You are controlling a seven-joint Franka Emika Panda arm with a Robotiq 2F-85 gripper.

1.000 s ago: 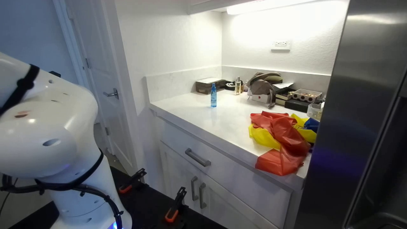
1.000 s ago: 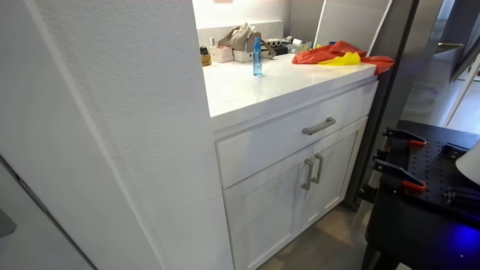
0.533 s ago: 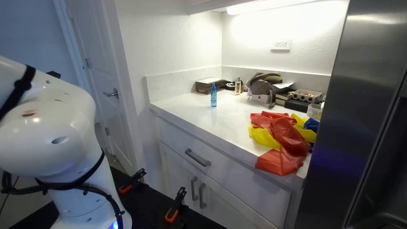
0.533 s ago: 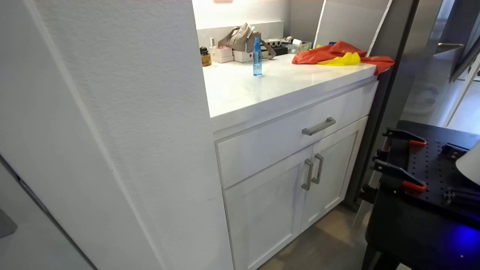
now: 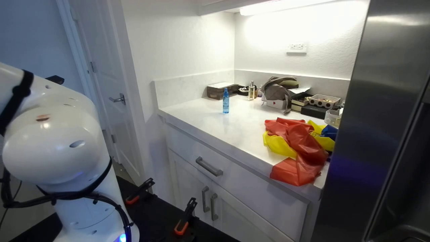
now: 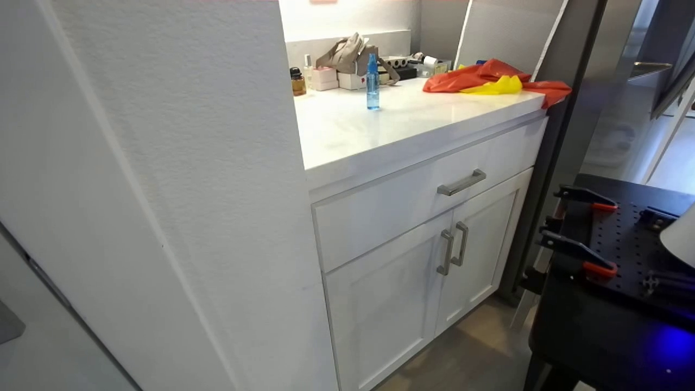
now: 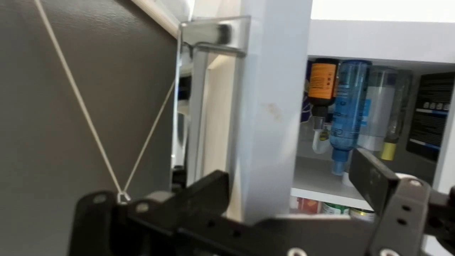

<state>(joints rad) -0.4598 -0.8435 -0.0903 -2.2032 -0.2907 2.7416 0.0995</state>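
While my fingers (image 7: 371, 177) stand apart, the cabinet door (image 7: 270, 117) showing between them, a sideways swing could snag its bar handle (image 7: 204, 35). Reaching too deep, I might topple the blue bottle (image 7: 350, 106) on the far shelf (image 7: 376, 40).

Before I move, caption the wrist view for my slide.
Black two-fingered gripper open near a flat white panel, with a cylindrical translucent blue bottle at frame right.

no text readable — print on blue bottle (image 7: 352, 96), orange label (image 7: 321, 80) and black package (image 7: 432, 115) too blurred in wrist view; red mark (image 5: 274, 103) on white box (image 5: 279, 105) — too small.
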